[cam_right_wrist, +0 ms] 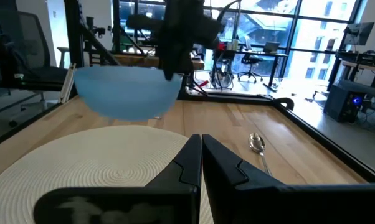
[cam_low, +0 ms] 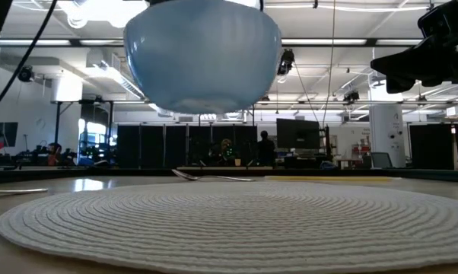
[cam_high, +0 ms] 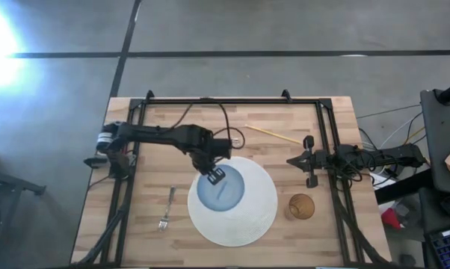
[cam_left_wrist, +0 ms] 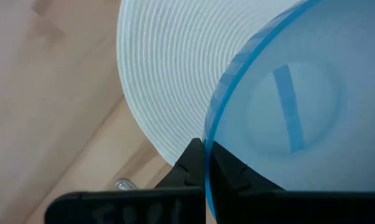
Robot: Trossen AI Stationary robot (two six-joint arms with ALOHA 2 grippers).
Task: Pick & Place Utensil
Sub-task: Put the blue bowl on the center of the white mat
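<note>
Left arm (cam_high: 161, 135): you're looking at dark, jointed links trailing black cable loops.
Right arm (cam_high: 367, 158): you're seeing matching dark links, wires bunching at its base.

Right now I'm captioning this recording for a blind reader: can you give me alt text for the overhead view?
The left gripper holds a pale blue bowl by its rim above a round white placemat on the wooden table. A fork lies left of the mat and a brown cup right of it, while the right gripper waits near the right rail.

Translucent glossy bowl (cam_high: 220, 190), ribbed woven placemat (cam_high: 247, 220), wooden table (cam_high: 150, 142).
</note>
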